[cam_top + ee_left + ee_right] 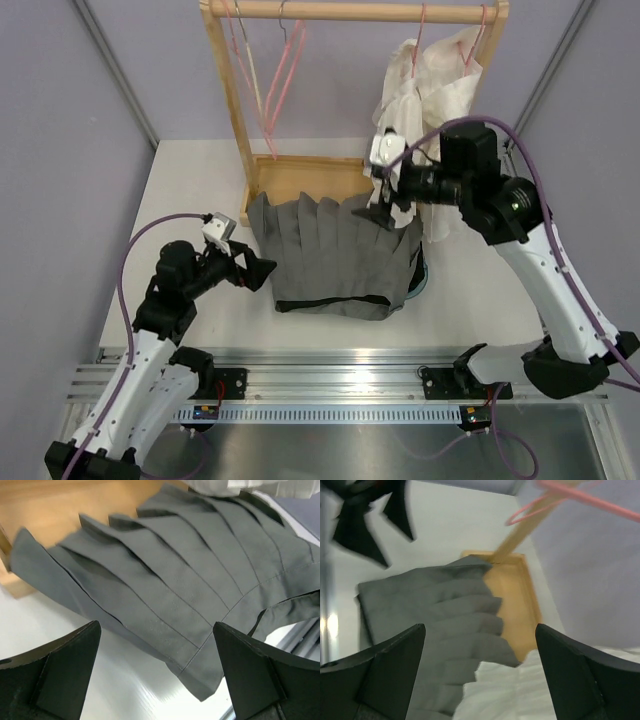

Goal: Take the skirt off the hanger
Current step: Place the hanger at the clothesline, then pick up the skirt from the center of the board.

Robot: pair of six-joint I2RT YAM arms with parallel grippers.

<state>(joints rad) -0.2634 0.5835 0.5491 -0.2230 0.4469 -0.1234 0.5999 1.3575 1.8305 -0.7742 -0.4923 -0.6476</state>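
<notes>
The grey pleated skirt (335,255) lies spread flat on the table, its far edge on the wooden rack base, with no hanger on it. It also shows in the left wrist view (190,580) and the right wrist view (435,615). My left gripper (255,272) is open and empty, above the table just left of the skirt's left edge. My right gripper (385,205) is open and empty, above the skirt's far right corner, next to a white garment (480,675).
A wooden rack (310,175) stands at the back with empty pink hangers (285,70) on its rail. A white garment (430,80) hangs on a pink hanger at the right. A sliver of a teal tub (420,280) shows under the skirt's right side.
</notes>
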